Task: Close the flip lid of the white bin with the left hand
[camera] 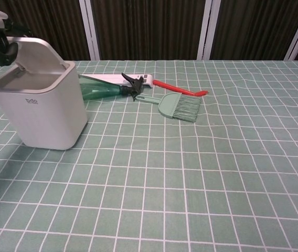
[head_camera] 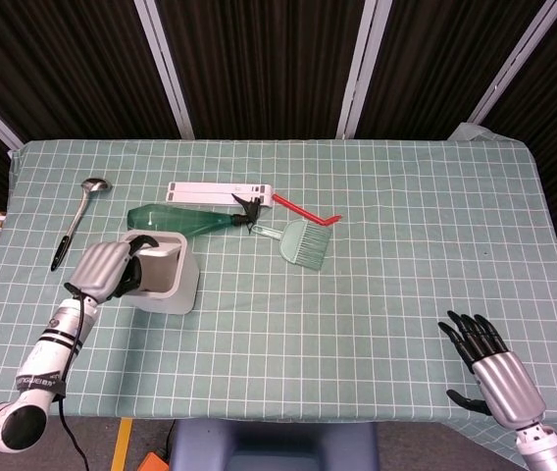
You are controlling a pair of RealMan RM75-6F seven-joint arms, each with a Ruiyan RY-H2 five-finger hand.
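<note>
Left hand (head_camera: 102, 269) sits at the left side of the white bin (camera: 39, 110), fingers curled in against the flip lid (camera: 41, 52); I judge them to be pressing on the lid rather than clasping it, though the chest view crops most of the hand and I cannot confirm the contact surface. The bin stands on the table (head_camera: 377, 294) at its left side, just in front of the green spray bottle (head_camera: 185, 218).

Key relation: the lid is partly lowered, tilted over the bin opening, hinged along the far edge. Its free edge points toward me and to my left, directly under the left hand. The closing stroke therefore runs downward and toward the near rim, across the hinge line.

Right hand (head_camera: 489, 363) rests well apart at the near right corner, fingers spread, holding nothing. I judge the left hand the only one within reach.

Caution: the bin may slide if pushed sideways.
</note>
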